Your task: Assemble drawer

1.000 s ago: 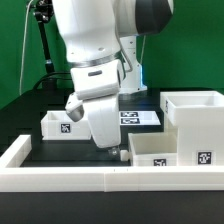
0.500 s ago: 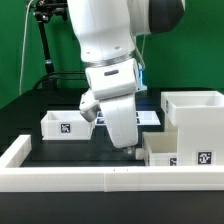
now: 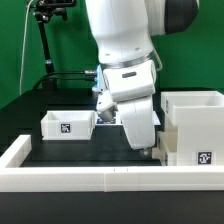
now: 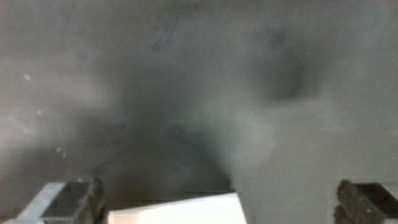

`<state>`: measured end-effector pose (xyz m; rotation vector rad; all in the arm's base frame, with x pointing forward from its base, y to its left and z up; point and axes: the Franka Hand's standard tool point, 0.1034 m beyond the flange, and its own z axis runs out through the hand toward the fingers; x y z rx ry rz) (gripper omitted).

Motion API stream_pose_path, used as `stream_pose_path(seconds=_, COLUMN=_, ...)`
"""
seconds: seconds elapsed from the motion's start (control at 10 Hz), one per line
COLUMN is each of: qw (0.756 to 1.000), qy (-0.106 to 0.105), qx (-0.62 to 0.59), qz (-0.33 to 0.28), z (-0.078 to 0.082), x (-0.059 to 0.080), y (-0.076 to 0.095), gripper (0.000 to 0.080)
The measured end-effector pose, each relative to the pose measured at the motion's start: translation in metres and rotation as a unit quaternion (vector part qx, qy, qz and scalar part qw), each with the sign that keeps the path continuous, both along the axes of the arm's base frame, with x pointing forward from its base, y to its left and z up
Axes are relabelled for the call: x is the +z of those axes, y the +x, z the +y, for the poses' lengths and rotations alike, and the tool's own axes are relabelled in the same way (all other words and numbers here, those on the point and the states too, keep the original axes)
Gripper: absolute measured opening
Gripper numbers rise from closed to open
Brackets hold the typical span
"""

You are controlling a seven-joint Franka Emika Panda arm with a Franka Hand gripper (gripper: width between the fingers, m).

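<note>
The tall white hollow case (image 3: 196, 112) stands at the exterior view's right, with a tag low on its front. One small white tray (image 3: 68, 124) with a tag sits at the left. My gripper (image 3: 150, 151) hangs low at the case's left side. The case hides most of the second tray, of which only a white edge (image 3: 168, 145) shows beside my gripper. In the wrist view my gripper (image 4: 217, 206) is open. Its fingers (image 4: 68, 203) stand far apart, and a white corner of a part (image 4: 169, 211) lies between them without touching them.
A low white border wall (image 3: 70, 172) runs along the front and up the left side of the black table. A black stand (image 3: 44, 45) rises at the back left. The arm's body covers the middle of the scene.
My gripper has moved toward the exterior view's right. The second tray has slid right with it, into the case. The left tray and the case have not moved.
</note>
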<state>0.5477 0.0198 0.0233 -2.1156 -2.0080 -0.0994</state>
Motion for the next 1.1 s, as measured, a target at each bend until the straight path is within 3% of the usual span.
stream_pose_path(seconds=0.5, qw=1.000, qy=-0.005, qx=-0.010, qz=0.005, z=0.001, x=0.001, y=0.001, gripper=0.0649)
stream_pose_path(seconds=0.9, qw=0.999, qy=-0.014, qx=-0.037, qz=0.006, z=-0.042, x=0.007, y=-0.013, gripper=0.0649)
stream_pose_path(seconds=1.1, qw=0.998, qy=-0.021, qx=-0.059, qz=0.009, z=-0.066, x=0.019, y=-0.030, gripper=0.0649)
